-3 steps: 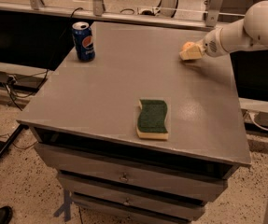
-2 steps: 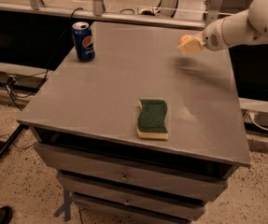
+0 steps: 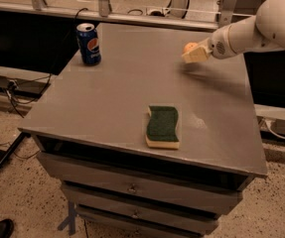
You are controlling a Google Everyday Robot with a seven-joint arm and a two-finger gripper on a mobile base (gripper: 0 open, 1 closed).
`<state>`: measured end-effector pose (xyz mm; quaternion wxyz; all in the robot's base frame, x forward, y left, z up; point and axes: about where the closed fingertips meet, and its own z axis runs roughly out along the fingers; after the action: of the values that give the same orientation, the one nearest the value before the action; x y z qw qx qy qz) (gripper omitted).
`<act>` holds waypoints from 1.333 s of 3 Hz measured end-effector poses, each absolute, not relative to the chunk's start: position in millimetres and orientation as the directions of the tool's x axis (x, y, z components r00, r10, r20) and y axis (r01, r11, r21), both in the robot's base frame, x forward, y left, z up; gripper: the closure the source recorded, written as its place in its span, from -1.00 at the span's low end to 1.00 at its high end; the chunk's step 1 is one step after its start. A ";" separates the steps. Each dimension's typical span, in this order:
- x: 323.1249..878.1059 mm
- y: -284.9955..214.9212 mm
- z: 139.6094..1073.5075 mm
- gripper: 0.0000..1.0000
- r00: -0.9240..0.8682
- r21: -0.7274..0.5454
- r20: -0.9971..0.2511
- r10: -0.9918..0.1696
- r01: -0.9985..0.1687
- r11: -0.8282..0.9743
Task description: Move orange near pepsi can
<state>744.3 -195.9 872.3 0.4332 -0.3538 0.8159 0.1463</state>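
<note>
The hand [image 3: 191, 53] hangs over the far right part of the tabletop [image 3: 117, 93], at about 2 o'clock if the surface is read as a clock face with 12 at its far edge. It is clenched on the orange [image 3: 189, 47], which shows as a small round patch of colour just above the pale fingers [image 3: 196, 56]. A soft shadow [image 3: 209, 76] lies on the grey surface below and a little toward 4 o'clock of the hand, so I judge that the fruit is held clear of the tabletop, not resting on it. The white arm [image 3: 261, 26] reaches in from the 3 o'clock side.

The pepsi can [image 3: 89, 44] stands upright near the far left corner, at about 10 o'clock. From the hand it lies toward 9 o'clock, well apart, with bare surface between them.

A green sponge [image 3: 163, 126] lies flat near the front edge, at about 5 o'clock, well away from both the fruit and the can. It sits off the straight line between them, so it looks unlikely to be in the way.

As for progress, the grasp and the lift look done. What is left is nearly all of the carry across toward 9 o'clock, then setting the fruit down beside the can without knocking it, and letting go.
</note>
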 end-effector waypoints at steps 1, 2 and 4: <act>742.0 -142.2 851.7 1.00 -0.342 -0.018 -0.824 -0.451 -0.780 0.625; 743.7 -63.5 846.9 1.00 -0.266 0.008 -0.857 -0.440 -0.862 0.506; 760.6 27.8 858.7 1.00 -0.151 -0.015 -0.899 -0.411 -0.928 0.372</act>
<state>760.6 27.8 858.7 0.4426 -0.4783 0.7001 0.2920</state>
